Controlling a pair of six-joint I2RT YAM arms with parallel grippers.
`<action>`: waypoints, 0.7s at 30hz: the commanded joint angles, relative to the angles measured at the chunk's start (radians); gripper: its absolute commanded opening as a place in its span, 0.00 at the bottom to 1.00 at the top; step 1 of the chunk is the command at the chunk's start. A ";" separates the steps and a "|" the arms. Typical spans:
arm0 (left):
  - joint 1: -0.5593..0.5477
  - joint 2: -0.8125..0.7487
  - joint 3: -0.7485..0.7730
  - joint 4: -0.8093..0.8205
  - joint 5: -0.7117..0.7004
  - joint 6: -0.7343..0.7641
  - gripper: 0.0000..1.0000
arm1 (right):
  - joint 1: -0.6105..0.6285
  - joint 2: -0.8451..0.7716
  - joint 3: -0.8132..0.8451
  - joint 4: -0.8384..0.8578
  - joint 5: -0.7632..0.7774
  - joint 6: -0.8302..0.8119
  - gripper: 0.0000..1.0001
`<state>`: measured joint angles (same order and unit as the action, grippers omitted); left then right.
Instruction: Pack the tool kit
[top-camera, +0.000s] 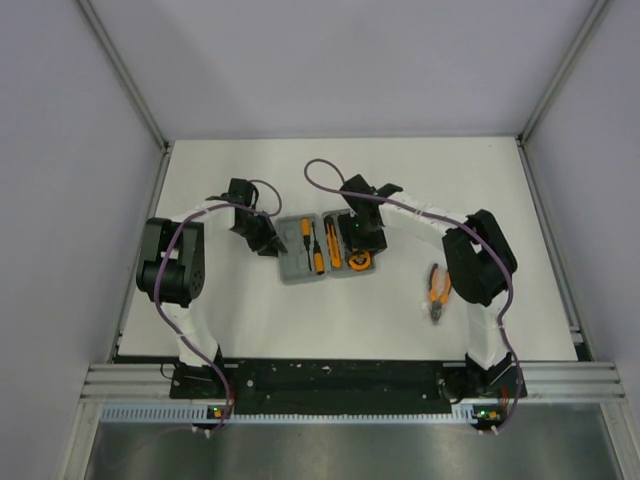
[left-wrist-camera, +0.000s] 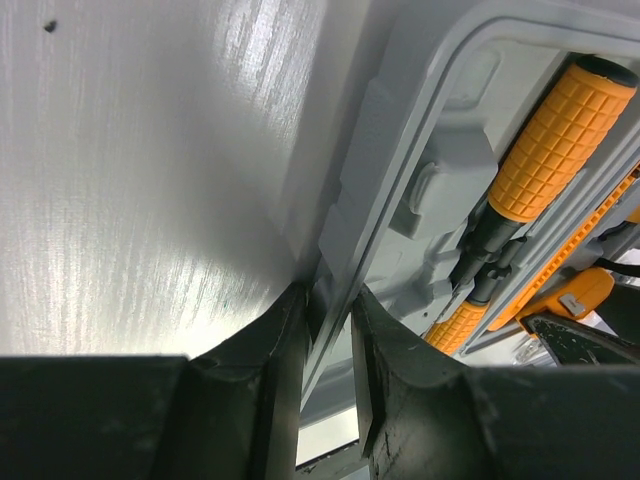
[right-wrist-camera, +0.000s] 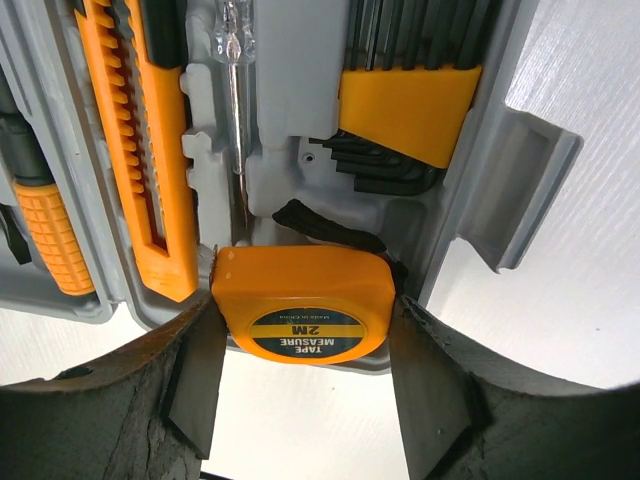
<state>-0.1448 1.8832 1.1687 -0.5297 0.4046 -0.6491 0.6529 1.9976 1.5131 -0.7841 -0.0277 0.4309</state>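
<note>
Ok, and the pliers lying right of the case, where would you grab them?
Likely across both orange handles, from straight above: the pliers lie flat on the table, clear of the case, and the handles are their widest, longest part, the dark nose much slimmer.

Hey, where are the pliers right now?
In the top view, the pliers lie on the table, outside the case, to its right beside the right arm.

Bright, even overhead light; glare sheens the table (left-wrist-camera: 150, 250); close foreground slightly soft.
</note>
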 joint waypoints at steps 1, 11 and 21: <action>0.005 0.013 -0.003 0.017 -0.016 0.006 0.29 | 0.022 0.010 0.039 -0.082 0.072 0.012 0.38; 0.005 0.017 0.000 0.013 -0.013 0.005 0.28 | 0.033 0.000 0.076 -0.124 0.152 0.020 0.60; 0.005 0.013 0.005 0.008 -0.015 0.009 0.28 | 0.033 0.001 0.105 -0.127 0.134 0.012 0.76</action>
<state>-0.1455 1.8896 1.1687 -0.5297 0.4255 -0.6487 0.6788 2.0048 1.5703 -0.8925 0.0891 0.4473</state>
